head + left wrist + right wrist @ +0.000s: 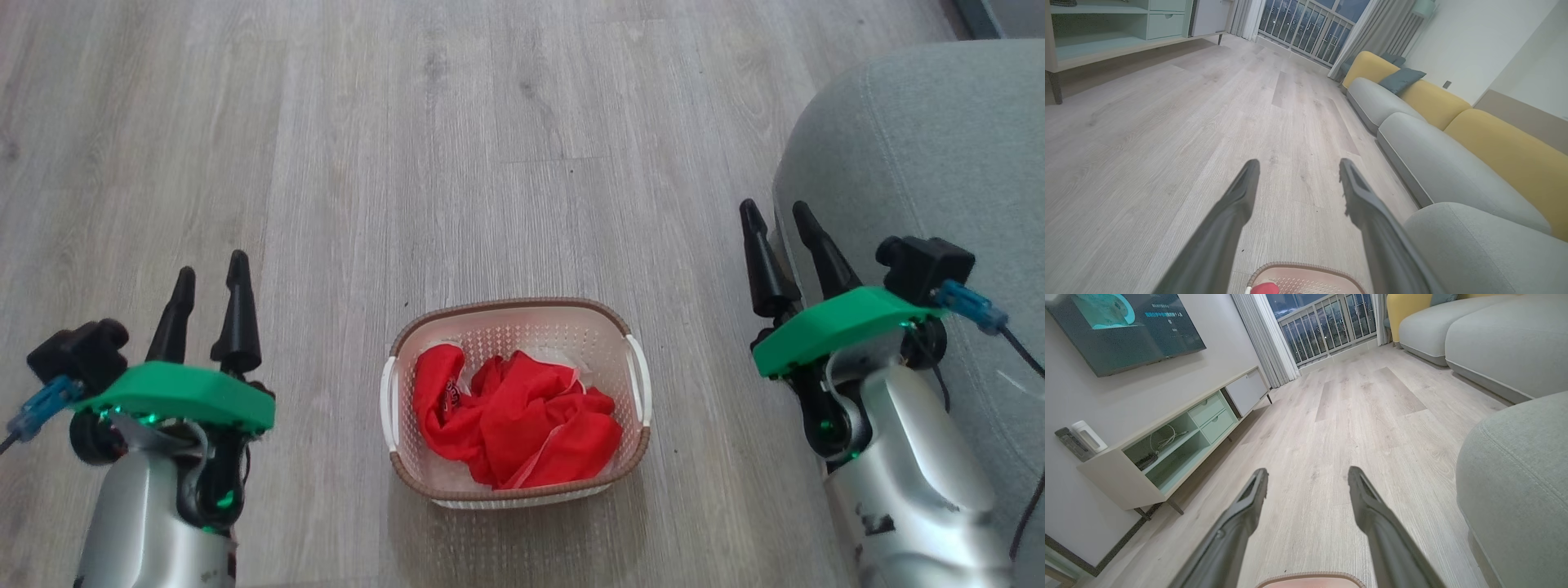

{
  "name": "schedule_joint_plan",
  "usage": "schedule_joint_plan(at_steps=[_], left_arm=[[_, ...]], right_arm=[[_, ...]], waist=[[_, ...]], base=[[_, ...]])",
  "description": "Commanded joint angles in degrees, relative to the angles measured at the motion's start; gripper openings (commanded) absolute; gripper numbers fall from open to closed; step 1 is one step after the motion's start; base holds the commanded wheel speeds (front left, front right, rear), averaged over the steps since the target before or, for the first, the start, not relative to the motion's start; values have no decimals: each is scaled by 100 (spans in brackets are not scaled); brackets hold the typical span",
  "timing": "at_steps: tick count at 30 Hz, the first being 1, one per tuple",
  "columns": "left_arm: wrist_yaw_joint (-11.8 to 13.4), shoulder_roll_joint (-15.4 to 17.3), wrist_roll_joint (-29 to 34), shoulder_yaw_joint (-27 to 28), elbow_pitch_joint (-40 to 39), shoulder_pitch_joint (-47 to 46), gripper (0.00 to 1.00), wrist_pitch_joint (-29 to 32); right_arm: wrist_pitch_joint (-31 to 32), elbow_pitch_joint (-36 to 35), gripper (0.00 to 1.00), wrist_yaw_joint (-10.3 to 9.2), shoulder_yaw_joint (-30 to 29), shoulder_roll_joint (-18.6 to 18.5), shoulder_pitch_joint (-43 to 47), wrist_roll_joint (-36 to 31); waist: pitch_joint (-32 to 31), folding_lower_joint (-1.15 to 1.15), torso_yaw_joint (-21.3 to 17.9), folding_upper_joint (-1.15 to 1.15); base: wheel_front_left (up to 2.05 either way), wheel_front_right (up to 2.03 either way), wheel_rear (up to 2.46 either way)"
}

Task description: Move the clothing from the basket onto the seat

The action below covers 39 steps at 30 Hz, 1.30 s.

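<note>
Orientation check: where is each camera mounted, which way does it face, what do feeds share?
Head view: on the head, facing down at the floor, the basket holding red clothing, and the seat at right; left claw and right claw show, both open.
Left wrist view: on the left wrist, facing along its two fingers across the floor toward the balcony railing.
Right wrist view: on the right wrist, facing likewise, TV cabinet at left; its own fingers show.
Shared: both wrist views catch the basket rim, seat and railing.

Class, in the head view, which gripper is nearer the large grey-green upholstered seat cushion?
Right. The right gripper is beside the edge of the grey-green seat cushion; the left gripper is far off, beyond the cream perforated basket.
</note>
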Motion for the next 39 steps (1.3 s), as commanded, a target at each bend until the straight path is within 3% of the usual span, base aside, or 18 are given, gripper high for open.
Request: schedule_joint_plan(at_steps=[1,28,39], left_arm=[[-6,169,215,116,-141,-363,100,-81],[-9,236,2040,130,319,-903,100,-533],[-9,231,2140,159,372,-942,100,-565]], right_arm=[[-97,-104,100,0,132,-42,-421,-218],[-553,548,100,0,10,-128,-1113,-2249],[-585,593,100,0,-204,-126,-1142,-2444]], waist=[[8,0,-5,0],[158,0,-67,0],[213,0,-83,0]], base=[[0,0,0],[0,0,0],[0,0,0]])
